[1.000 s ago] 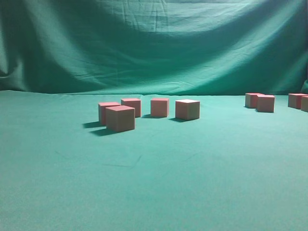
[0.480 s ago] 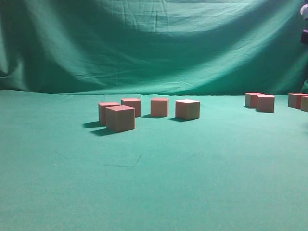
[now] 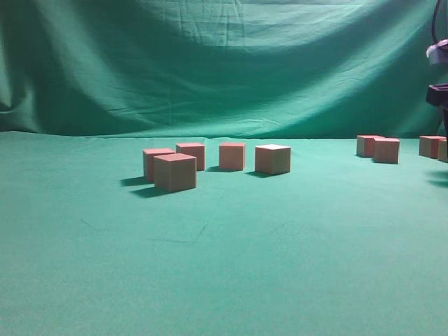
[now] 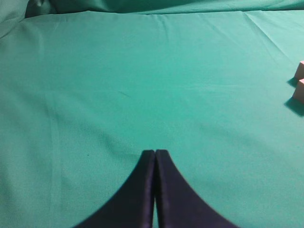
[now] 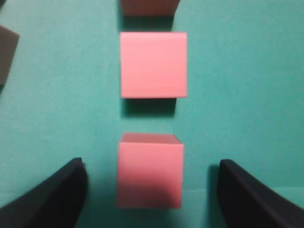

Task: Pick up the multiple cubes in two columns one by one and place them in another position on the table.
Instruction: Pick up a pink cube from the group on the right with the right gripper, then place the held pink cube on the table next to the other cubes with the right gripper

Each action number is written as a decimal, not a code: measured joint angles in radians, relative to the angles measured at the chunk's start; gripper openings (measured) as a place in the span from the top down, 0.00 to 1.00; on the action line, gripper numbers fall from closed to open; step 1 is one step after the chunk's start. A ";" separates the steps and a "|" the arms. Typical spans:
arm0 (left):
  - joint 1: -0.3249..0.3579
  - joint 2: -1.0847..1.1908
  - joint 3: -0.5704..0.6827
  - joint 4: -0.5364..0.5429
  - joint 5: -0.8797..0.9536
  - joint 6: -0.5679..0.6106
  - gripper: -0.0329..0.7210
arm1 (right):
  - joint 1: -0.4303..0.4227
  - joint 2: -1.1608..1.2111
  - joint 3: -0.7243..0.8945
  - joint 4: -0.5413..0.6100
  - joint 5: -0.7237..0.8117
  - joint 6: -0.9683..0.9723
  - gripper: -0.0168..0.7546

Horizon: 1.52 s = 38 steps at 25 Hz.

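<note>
Several pink cubes stand on the green cloth. One group stands left of the middle, with the nearest cube [image 3: 175,171] in front and a pale-topped cube [image 3: 273,159] at its right end. A second group [image 3: 386,150] stands at the far right. My right gripper [image 5: 151,164] is open above that group, and its jaws straddle a pink cube [image 5: 150,171] without touching it. A second cube [image 5: 153,64] lies just beyond in the same column. Part of the right arm [image 3: 439,91] shows at the exterior view's right edge. My left gripper [image 4: 155,153] is shut and empty over bare cloth.
A third cube [image 5: 149,7] sits at the top of the right wrist view and a darker cube [image 5: 7,52] at its left edge. Two cubes [image 4: 299,90] peek in at the left wrist view's right edge. A green cloth backdrop [image 3: 224,63] hangs behind the table.
The right arm has come into the exterior view at the upper right edge and moved lower. The cubes have not moved.
</note>
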 joint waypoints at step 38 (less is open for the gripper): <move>0.000 0.000 0.000 0.000 0.000 0.000 0.96 | 0.576 -0.323 -0.072 0.132 0.328 -0.047 0.63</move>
